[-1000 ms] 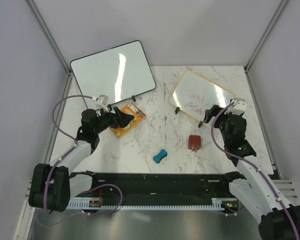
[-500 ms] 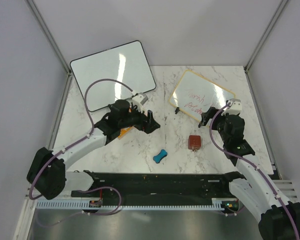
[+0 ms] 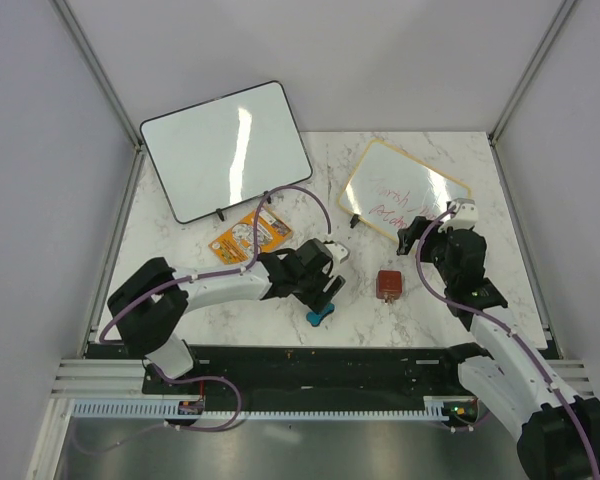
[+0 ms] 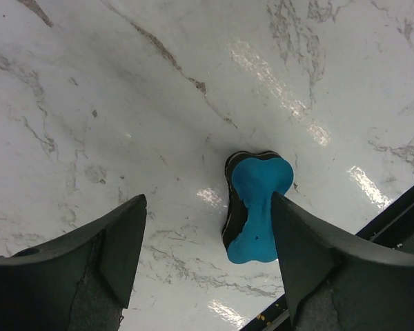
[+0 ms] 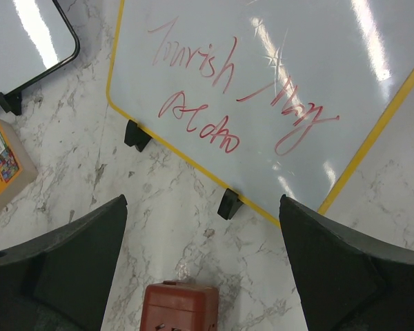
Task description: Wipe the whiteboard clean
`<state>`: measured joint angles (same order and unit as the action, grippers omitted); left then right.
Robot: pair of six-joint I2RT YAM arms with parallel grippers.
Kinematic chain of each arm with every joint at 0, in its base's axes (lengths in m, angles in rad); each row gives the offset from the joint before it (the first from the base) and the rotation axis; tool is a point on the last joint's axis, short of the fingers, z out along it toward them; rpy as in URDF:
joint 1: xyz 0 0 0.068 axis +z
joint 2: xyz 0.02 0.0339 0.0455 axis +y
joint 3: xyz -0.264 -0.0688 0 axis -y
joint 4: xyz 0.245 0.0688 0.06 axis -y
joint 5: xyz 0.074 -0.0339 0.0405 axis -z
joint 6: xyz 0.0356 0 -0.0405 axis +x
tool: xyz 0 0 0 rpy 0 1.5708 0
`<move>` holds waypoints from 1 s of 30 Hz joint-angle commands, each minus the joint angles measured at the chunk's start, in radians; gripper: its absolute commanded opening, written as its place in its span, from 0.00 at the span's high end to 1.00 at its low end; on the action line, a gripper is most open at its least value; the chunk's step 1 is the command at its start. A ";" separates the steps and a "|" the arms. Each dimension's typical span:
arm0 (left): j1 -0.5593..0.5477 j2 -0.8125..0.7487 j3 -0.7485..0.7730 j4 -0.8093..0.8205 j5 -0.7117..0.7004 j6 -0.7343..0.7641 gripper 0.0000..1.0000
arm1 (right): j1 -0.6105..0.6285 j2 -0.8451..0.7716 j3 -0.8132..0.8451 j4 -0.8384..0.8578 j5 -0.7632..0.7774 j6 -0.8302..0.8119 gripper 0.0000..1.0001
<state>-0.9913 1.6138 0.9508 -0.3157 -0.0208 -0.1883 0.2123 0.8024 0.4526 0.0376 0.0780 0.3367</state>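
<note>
The whiteboard (image 3: 405, 190) with a pale yellow frame and red handwriting leans at the back right; in the right wrist view the whiteboard (image 5: 262, 89) fills the top. My right gripper (image 3: 412, 235) hovers just in front of it, and the right gripper (image 5: 202, 203) is open and empty. A blue bone-shaped eraser (image 3: 320, 315) lies near the table's front edge. My left gripper (image 3: 325, 290) is over it. In the left wrist view the left gripper (image 4: 207, 214) is open around the eraser (image 4: 257, 207), which lies close to the right finger, with a wide gap on the left.
A larger black-framed blank whiteboard (image 3: 225, 150) leans at the back left. An orange box (image 3: 248, 235) lies in front of it. A red-brown block (image 3: 388, 285) sits below the right gripper. The black rail (image 3: 310, 360) runs along the near edge.
My left arm swung from the orange box to the right and towards the near edge, down over the blue eraser, and its jaws narrowed somewhat. The right arm barely moved.
</note>
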 commanded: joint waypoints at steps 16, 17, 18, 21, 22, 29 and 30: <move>-0.116 0.009 0.062 -0.045 -0.084 -0.013 0.27 | 0.001 0.024 -0.018 0.022 0.005 -0.001 0.02; -0.118 0.024 0.066 -0.048 -0.085 -0.014 0.27 | 0.001 0.024 -0.017 0.022 0.009 -0.001 0.02; -0.119 0.034 0.069 -0.063 -0.088 -0.019 0.30 | -0.001 0.024 -0.017 0.021 0.012 -0.001 0.02; -0.127 0.052 0.072 -0.063 -0.102 -0.028 0.32 | -0.001 0.023 -0.019 0.018 0.008 0.001 0.02; -0.130 0.057 0.077 -0.063 -0.113 -0.028 0.32 | 0.001 0.023 -0.019 0.018 0.008 -0.001 0.02; -0.147 0.109 0.111 -0.069 -0.153 -0.025 0.41 | -0.001 0.018 -0.015 0.018 0.002 0.002 0.02; -0.147 0.121 0.114 -0.069 -0.151 -0.022 0.48 | -0.001 0.017 -0.017 0.016 0.002 0.002 0.02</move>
<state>-1.1282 1.7092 1.0153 -0.3767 -0.1360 -0.1947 0.2123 0.8268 0.4358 0.0372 0.0795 0.3370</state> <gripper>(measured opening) 0.600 0.980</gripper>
